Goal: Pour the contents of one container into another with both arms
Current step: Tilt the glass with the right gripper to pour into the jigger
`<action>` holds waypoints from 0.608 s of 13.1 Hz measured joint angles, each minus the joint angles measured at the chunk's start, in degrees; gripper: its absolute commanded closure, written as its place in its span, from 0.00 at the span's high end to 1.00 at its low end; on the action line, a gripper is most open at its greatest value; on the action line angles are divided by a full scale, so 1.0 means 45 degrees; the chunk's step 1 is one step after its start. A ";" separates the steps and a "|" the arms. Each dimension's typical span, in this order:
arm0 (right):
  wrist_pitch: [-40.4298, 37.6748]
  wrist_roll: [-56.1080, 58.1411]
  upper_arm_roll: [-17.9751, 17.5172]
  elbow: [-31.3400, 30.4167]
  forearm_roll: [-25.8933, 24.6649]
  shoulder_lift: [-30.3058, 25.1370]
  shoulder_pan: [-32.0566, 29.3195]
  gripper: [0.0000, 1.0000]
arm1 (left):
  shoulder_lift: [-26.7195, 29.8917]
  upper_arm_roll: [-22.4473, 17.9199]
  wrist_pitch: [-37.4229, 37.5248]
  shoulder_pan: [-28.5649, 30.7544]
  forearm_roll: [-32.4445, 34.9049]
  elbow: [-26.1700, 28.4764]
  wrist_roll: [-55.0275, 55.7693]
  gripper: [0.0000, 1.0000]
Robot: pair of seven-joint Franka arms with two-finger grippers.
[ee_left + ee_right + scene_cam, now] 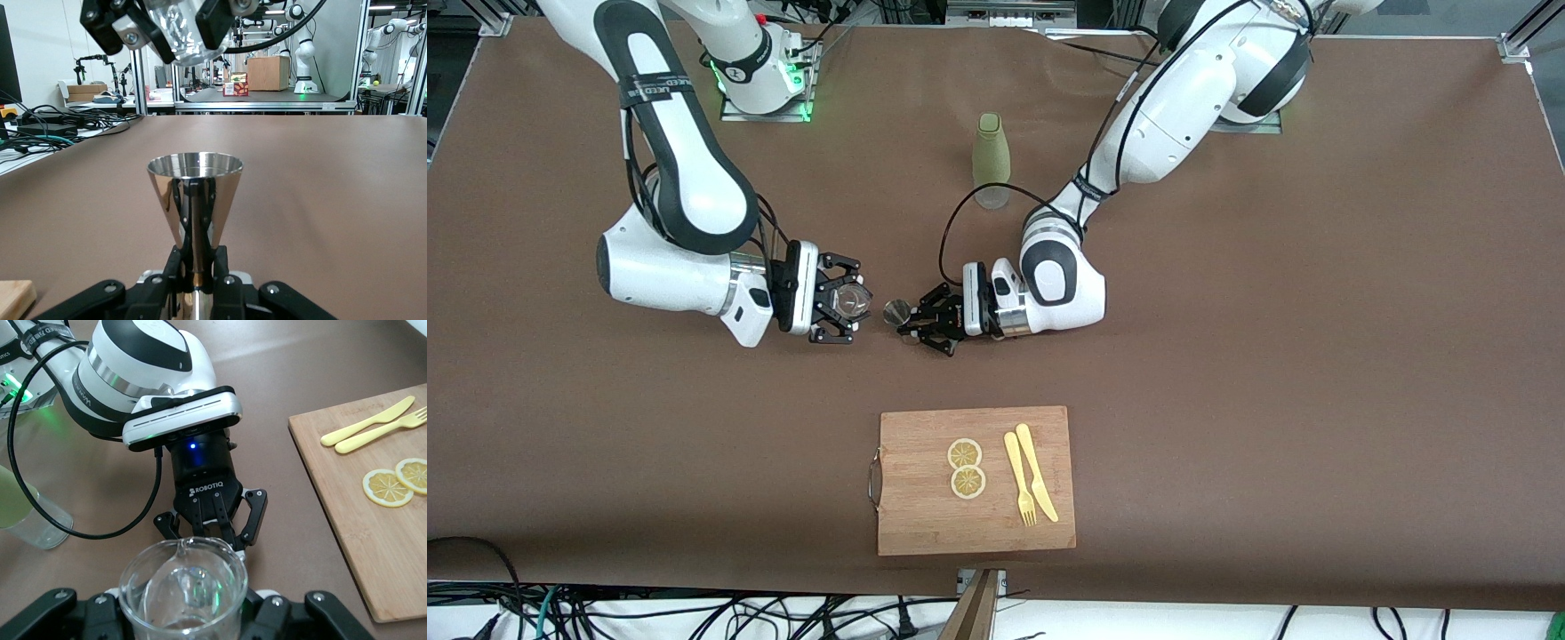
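Foreground: a rectangular wooden cutting board with a metal handle [925,524] lies at the lower centre of the front frame, nearest the camera, carrying two yellow lemon slices [966,468] and a pale yellow plastic fork and knife [1030,473].

Mid-frame, left arm: the left tool [925,327], reaching in from the arm based at the upper right of the frame, is closed on the waist of a polished steel hourglass-shaped jigger [194,200], held upright over the brown worktop [1316,373] with its open cup uppermost.

Mid-frame, right arm: the right tool [843,307], from the arm based at the upper left of the frame, is closed around a small clear glass pitcher with a spout [183,590]; whether any liquid is in it cannot be told.

Key relation: the two tools face each other at mid-frame, just apart. In the left wrist view the pitcher hangs higher than the jigger's rim, and in the right wrist view its spout points toward the left tool. The pour looks not yet begun; it likely turns on tipping the pitcher's spout down over the jigger's mouth, and a slight miss to one side would spill onto the worktop.

Background: a tall bottle with a pale green sleeve and cap [991,158] stands untouched at upper centre, farthest from the camera, between the arm bases.
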State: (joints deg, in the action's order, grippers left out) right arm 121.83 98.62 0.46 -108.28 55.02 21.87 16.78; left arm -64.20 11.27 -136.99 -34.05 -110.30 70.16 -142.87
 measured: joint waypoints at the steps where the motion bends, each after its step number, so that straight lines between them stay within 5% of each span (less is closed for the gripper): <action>1: 0.0052 -0.0375 0.0001 -0.0001 -0.0362 0.0000 0.0021 0.32 | -0.0011 -0.0006 -0.0014 0.0000 0.0000 -0.0012 0.0000 0.00; 8: 0.0351 -0.1704 0.0005 0.0000 -0.1155 -0.0008 0.0220 0.32 | -0.0018 -0.0053 -0.0112 0.0009 -0.0015 -0.0054 0.0000 0.00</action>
State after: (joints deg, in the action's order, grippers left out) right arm 123.41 90.96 0.48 -108.28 49.82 21.83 17.77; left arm -64.28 11.03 -137.50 -34.01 -110.37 69.92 -142.87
